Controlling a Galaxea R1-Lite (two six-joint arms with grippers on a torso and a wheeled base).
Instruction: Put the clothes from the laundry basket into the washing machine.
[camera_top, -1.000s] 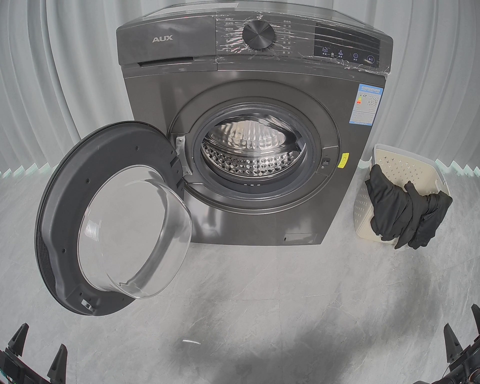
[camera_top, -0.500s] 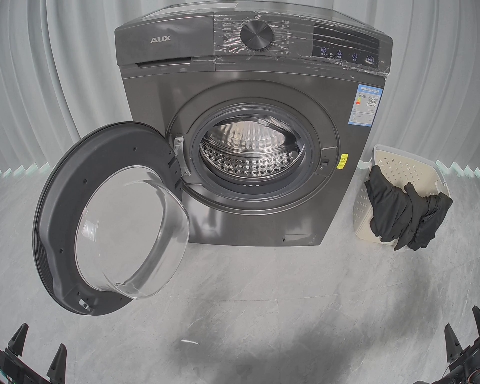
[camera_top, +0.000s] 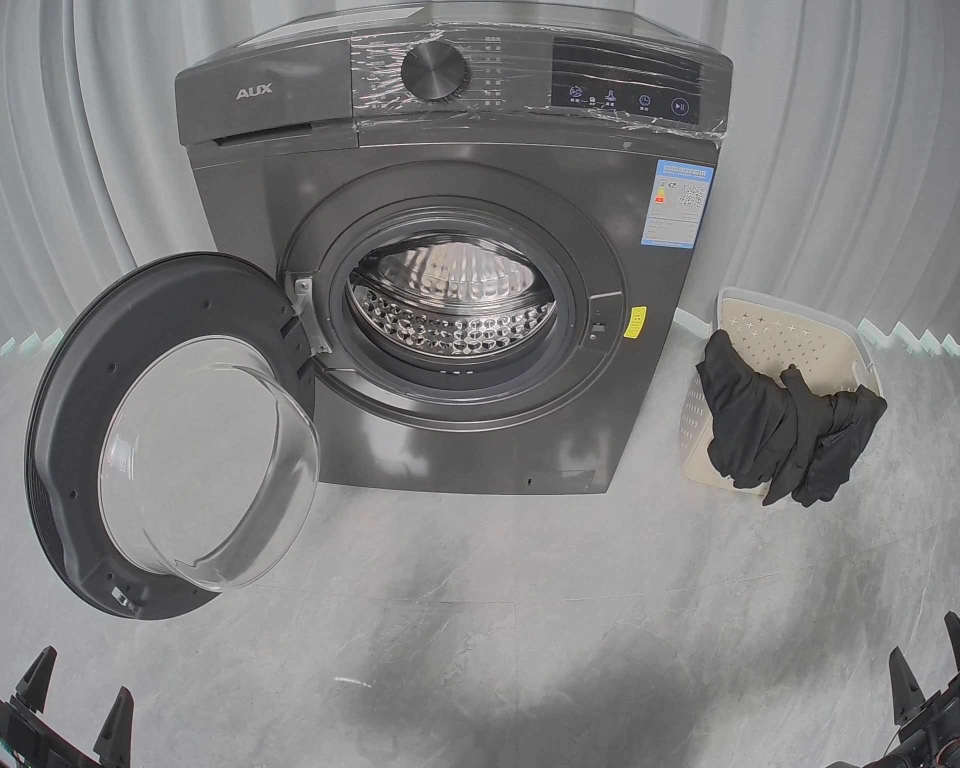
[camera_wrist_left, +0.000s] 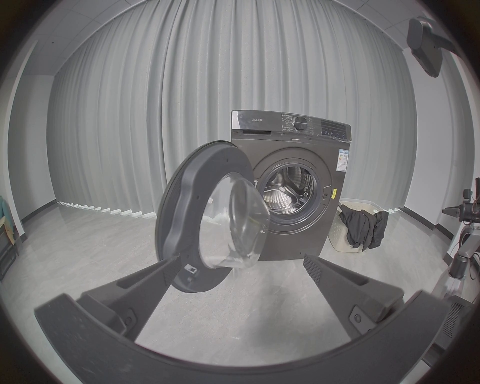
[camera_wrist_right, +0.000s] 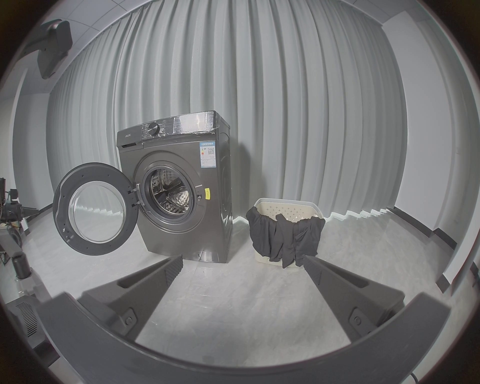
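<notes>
Clothes, dark, draped over rim of white basket on floor, just right of washer, its door standing wide, left gripper and right gripper low, both jaws apart, empty.

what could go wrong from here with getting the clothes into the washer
1. The black clothes hang over the front rim of the laundry basket, so a pull may tip or drag the basket.
2. The open door juts out on the left; the left hand could clip it when approaching the drum.
</notes>
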